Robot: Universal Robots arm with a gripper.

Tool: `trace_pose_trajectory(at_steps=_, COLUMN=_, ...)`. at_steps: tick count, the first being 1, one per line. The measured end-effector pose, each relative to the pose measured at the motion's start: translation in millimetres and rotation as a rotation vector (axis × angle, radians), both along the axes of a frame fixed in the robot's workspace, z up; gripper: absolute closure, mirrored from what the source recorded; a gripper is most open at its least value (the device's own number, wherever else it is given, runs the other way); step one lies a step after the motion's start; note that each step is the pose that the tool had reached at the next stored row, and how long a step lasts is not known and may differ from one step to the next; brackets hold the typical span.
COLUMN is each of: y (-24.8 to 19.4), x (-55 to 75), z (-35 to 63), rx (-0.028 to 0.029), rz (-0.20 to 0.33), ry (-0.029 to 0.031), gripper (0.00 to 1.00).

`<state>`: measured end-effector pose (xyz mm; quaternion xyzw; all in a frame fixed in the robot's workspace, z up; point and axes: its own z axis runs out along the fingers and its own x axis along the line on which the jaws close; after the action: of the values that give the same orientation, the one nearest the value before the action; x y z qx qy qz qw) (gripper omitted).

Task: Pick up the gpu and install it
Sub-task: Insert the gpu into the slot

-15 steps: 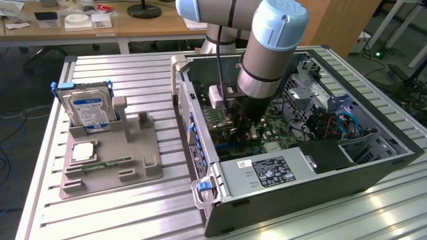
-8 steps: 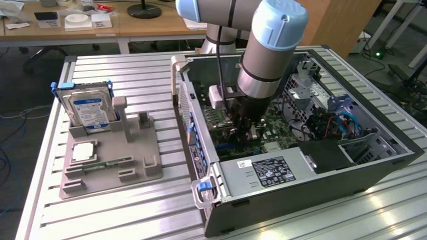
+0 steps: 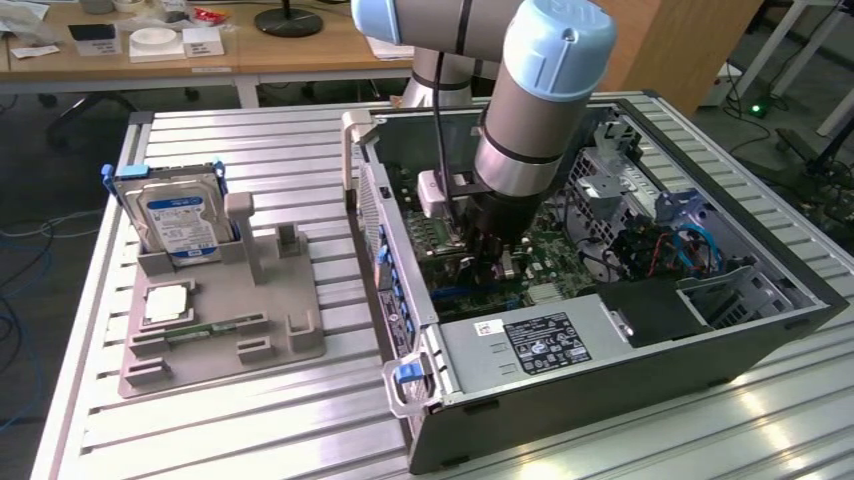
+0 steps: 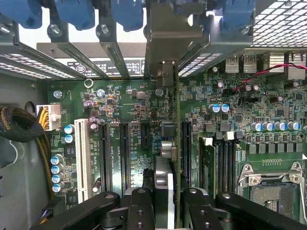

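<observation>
Exterior view: arm reaches down into the open computer case [image 3: 601, 330] on the slatted tabletop [image 3: 240, 420]; tool [image 3: 483, 262] low over the motherboard [image 3: 547, 270]; hard drive [image 3: 180, 222] upright in the grey holder [image 3: 267, 330] at the exterior view's left.
Wrist view: tool [image 4: 169, 201] clenched on the gpu [image 4: 176, 143]; card edge-on, standing upright over the motherboard [image 4: 129, 100] slots [image 4: 123, 153]; its bracket [image 4: 168, 38] against the case's rear slot openings.
</observation>
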<state>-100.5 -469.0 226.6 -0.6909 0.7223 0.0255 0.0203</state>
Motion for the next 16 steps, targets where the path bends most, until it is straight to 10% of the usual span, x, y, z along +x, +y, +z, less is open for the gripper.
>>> trace_pose_trajectory(at_steps=16, y=1.3, x=0.0, z=0.0, rx=0.0000, rz=0.000, ry=0.0000, gripper=0.72)
